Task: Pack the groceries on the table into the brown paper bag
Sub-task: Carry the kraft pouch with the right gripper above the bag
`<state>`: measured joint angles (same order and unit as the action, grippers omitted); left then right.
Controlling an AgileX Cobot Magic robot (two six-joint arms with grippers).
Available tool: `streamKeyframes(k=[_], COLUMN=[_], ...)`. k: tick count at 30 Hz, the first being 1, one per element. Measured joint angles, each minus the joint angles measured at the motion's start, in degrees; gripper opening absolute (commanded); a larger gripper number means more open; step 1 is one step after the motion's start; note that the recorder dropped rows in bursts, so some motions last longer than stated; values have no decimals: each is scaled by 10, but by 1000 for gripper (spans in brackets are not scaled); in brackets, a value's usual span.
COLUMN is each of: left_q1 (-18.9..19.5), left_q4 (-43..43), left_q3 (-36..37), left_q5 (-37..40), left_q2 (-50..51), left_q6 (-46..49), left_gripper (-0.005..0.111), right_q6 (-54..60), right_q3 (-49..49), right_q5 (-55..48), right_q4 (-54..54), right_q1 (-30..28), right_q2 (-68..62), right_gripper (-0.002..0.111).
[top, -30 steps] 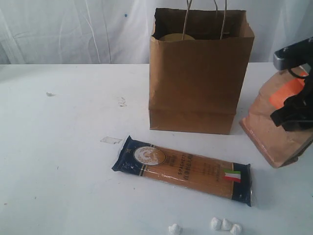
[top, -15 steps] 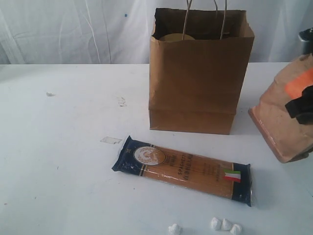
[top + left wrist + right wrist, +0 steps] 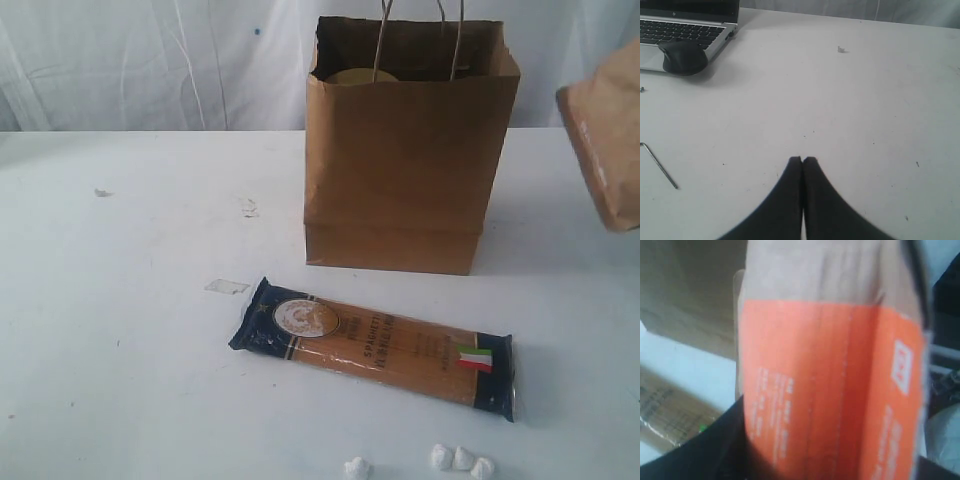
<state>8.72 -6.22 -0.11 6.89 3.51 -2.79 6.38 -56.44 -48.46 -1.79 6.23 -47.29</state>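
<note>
The brown paper bag (image 3: pixel 410 170) stands upright on the white table (image 3: pixel 130 220). It is a stiff, matte kraft bag with a crease across its lower front and thin twisted-cord handles rising from the open mouth. A rounded pale-yellow top (image 3: pixel 350 75) shows just inside the bag's rim; what it belongs to cannot be told.

In front of the bag the spaghetti packet (image 3: pixel 375 345) lies flat. It is long, narrow glossy film with dark-blue ends and a clear middle full of golden strands. A flat scrap of paper (image 3: pixel 227 287) sits in front of the bag, off its left corner. Beyond the packet, farther from the bag, lie small white foam lumps (image 3: pixel 460 458).

To the right of the bag, level with its upper half and clear of the table, the brown pouch (image 3: pixel 608 140) hangs tilted, its base edge turned toward the bag. Up close it is grainy paper with a bright orange label carrying faint white print. The right gripper (image 3: pixel 825 460) clamps it, the jaws partway apart with the pouch filling the gap and a dark finger (image 3: pixel 705 450) against its side.

The left gripper (image 3: pixel 802 161) has two black tapered fingers pressed tip to tip, holding nothing, over bare table. The bag is outside that view. Around it lie a silver laptop (image 3: pixel 685 20), a black mouse (image 3: pixel 682 56) and a thin bent metal rod (image 3: pixel 660 165).
</note>
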Motion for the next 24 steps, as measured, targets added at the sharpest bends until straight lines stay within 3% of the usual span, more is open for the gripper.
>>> streamKeyframes(k=[11,18,24], left_q1=[-20,-34,-34], left_q4=[0,0,0], left_q3=[0,0,0], left_q5=[0,0,0], left_q2=[0,0,0], left_q6=[0,0,1], left_gripper=[0,0,0], right_q6=[-53,-40,-18], right_q3=[-63,-211,-365], right_q5=[86,127,74], right_q4=[45,162,203], right_q1=[0,0,0], right_q2=[17,-177,-356], right_gripper=[41,41,41])
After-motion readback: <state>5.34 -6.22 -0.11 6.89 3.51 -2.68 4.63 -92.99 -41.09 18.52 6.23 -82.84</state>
